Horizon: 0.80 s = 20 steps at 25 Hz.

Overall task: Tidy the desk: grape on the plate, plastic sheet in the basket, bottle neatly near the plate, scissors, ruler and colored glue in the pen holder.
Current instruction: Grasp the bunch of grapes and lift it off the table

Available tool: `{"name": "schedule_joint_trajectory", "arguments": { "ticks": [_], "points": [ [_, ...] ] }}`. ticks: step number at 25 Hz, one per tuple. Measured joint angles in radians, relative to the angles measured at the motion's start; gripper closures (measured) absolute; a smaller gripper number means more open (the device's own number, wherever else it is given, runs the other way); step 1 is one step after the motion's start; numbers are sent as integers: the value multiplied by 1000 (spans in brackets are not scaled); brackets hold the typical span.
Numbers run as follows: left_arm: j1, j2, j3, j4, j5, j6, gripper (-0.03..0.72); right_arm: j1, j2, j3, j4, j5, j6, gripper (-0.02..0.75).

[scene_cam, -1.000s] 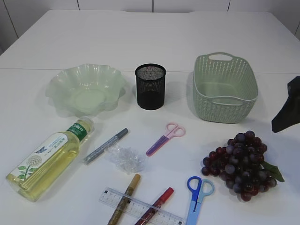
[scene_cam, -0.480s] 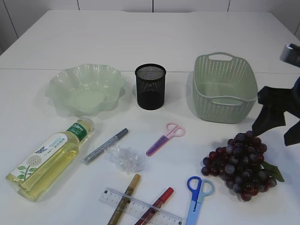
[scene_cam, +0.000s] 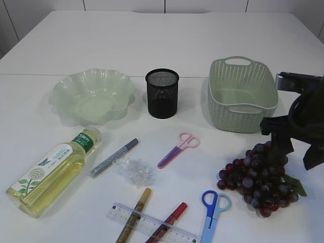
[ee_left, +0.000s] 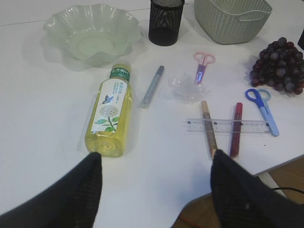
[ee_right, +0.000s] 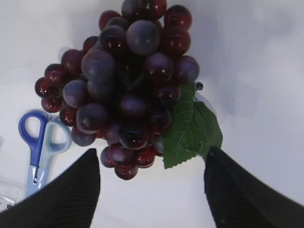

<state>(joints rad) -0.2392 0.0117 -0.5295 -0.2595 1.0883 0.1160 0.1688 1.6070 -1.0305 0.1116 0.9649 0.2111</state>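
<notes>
Purple grapes (scene_cam: 259, 179) are lying on the white desk (scene_cam: 167, 40) near its right edge, and the right hand (scene_cam: 293, 149) is hovering over them — fingers spread wide, gripping nothing. Left hand (ee_left: 154, 190) is hanging back over the near edge, also wide open and empty. At the left of the desk the bottle (scene_cam: 53, 171) is lying on its side below the green plate (scene_cam: 92, 96). Crumpled plastic sheet (scene_cam: 135, 171) is sitting mid-desk — pink scissors (scene_cam: 178, 149) just right of it, blue scissors (scene_cam: 213, 208) beside the grapes, ruler (scene_cam: 152, 226) across two glue pens at the front. Mesh pen holder (scene_cam: 162, 93) and basket (scene_cam: 242, 94) are standing behind.
</notes>
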Motion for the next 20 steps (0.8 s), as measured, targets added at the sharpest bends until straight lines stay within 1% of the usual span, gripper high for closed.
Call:
{"name": "schedule_joint_trajectory", "arguments": {
  "ticks": [4,6,12,20],
  "points": [
    [0,0,0,0,0,0,171,66,17,0,-25,2,0,205],
    [0,0,0,0,0,0,171,85,29,-2,-27,2,0,205],
    [0,0,0,0,0,0,177,91,45,-2,-38,48,0,206],
    [0,0,0,0,0,0,183,91,45,-2,-44,28,4,205]
  ]
}}
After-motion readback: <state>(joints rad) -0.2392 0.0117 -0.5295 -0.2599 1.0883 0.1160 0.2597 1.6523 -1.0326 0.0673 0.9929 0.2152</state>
